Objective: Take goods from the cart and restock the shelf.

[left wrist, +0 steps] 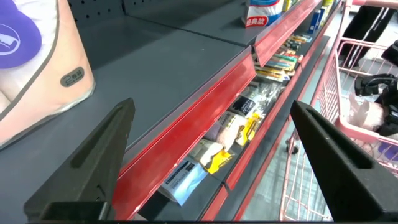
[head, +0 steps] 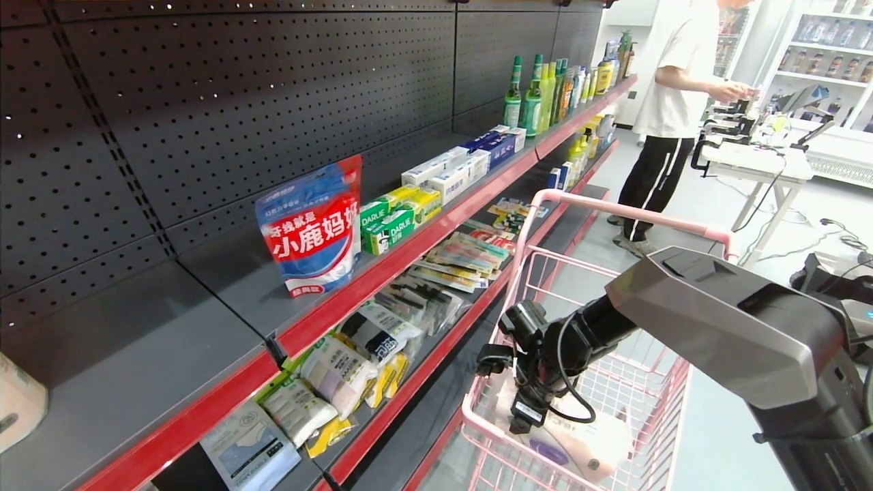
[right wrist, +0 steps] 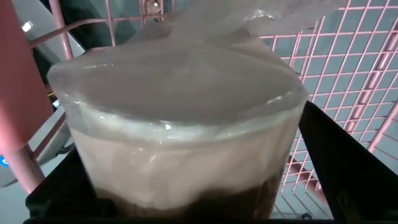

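Note:
A pink cart (head: 614, 211) stands beside the dark shelf (head: 170, 327). My right gripper (head: 522, 416) is down inside the cart, open around a plastic-wrapped tissue pack (head: 580, 443). In the right wrist view the pack (right wrist: 180, 124) sits between the open dark fingers (right wrist: 348, 162), with the cart mesh (right wrist: 348, 56) behind. My left gripper (left wrist: 205, 162) hangs open above the shelf's red front edge (left wrist: 205, 99) with nothing between its fingers. Another tissue pack (left wrist: 37, 62) stands on the shelf board beside it, also at the head view's left edge (head: 17, 409).
A red and blue bag (head: 314, 225) stands on the shelf, then green boxes (head: 395, 215), white boxes (head: 450, 174) and bottles (head: 539, 95) farther along. Packets (head: 341, 375) fill the lower shelf. Bare board lies between the tissue pack and the bag.

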